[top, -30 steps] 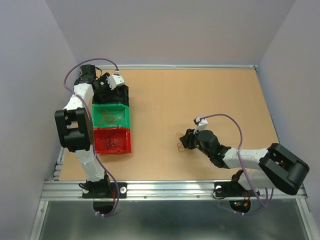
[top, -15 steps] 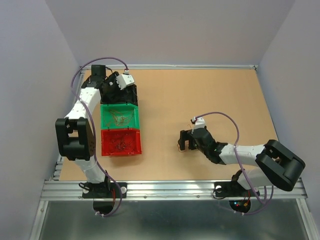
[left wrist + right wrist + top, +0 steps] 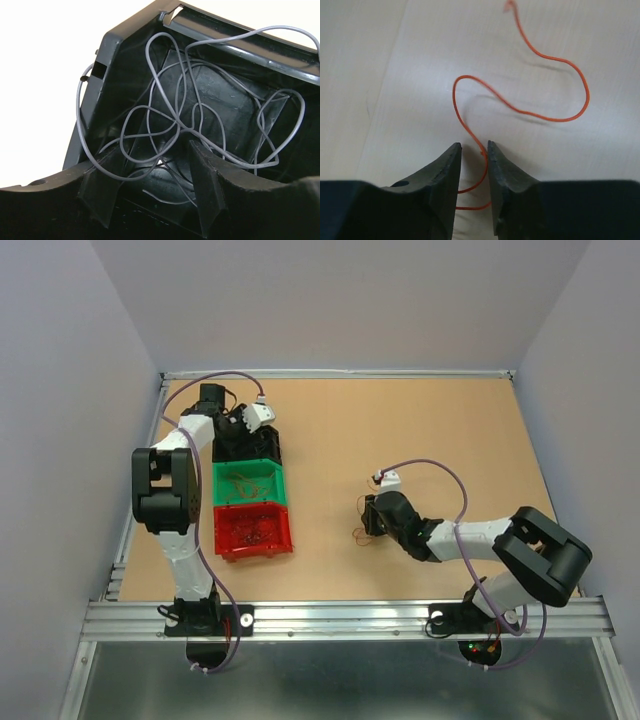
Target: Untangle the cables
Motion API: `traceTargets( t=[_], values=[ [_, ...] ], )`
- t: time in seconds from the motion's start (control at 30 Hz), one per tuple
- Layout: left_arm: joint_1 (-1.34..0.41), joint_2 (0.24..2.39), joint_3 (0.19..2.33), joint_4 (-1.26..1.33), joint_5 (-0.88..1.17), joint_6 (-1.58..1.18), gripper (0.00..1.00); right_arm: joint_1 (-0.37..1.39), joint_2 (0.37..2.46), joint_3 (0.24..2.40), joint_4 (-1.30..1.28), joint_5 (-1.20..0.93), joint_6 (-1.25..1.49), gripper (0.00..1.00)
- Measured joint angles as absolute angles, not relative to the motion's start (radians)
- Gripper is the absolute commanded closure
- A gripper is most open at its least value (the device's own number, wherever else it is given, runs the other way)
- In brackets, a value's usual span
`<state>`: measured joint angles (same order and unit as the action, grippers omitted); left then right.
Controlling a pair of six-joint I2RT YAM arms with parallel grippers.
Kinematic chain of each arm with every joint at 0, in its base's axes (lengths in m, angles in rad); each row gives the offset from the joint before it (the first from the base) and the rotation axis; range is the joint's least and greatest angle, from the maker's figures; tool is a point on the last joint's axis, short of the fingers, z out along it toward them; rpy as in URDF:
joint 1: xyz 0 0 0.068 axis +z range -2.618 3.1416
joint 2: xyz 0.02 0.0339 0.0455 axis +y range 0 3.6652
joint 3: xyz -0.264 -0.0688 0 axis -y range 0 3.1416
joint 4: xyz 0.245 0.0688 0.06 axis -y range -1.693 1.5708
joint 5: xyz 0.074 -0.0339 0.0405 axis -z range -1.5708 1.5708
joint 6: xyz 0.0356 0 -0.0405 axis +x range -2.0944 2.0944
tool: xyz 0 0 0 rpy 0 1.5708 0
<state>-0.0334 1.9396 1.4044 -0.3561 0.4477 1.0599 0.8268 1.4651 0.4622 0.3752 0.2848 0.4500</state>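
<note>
- Tan table [image 3: 380,75], lower centre: right gripper [image 3: 472,146] jaws narrow, astride orange cable [image 3: 540,116], not pinching.
- It likely handles light, springy, slippery; pinch near an end.
- Left gripper [image 3: 155,150] jaws wide inside black bin [image 3: 115,55].

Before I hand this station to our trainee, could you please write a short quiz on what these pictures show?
1. Multiple choice: the left gripper is at which bin? A) red B) black C) green
2. True or false: the orange wire at the right gripper lies inside a bin.
3. Short answer: name the three bins' colours in order, from the far end of the row to the near end.

Key:
1. B, the black bin, which has thin grey-looking wires in it.
2. False: it lies on the table and runs between the narrowly parted jaws.
3. Black, then the green bin, then the red bin.
</note>
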Motion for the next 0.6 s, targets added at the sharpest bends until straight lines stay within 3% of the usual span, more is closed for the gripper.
traceTargets(
  t=[0.3,0.33,0.6],
  values=[
    [-0.056,1.939,1.409,-0.304,0.5,1.037,0.96,0.834,1.435,0.466,0.377,0.175,0.421,0.99],
    [-0.064,1.939,1.41,-0.299,0.505,1.036,1.0,0.834,1.425,0.471,0.378,0.165,0.413,0.99],
    [-0.179,1.939,1.404,-0.245,0.535,0.995,1.0,0.834,1.433,0.718,0.404,0.05,0.344,0.99]
  ],
)
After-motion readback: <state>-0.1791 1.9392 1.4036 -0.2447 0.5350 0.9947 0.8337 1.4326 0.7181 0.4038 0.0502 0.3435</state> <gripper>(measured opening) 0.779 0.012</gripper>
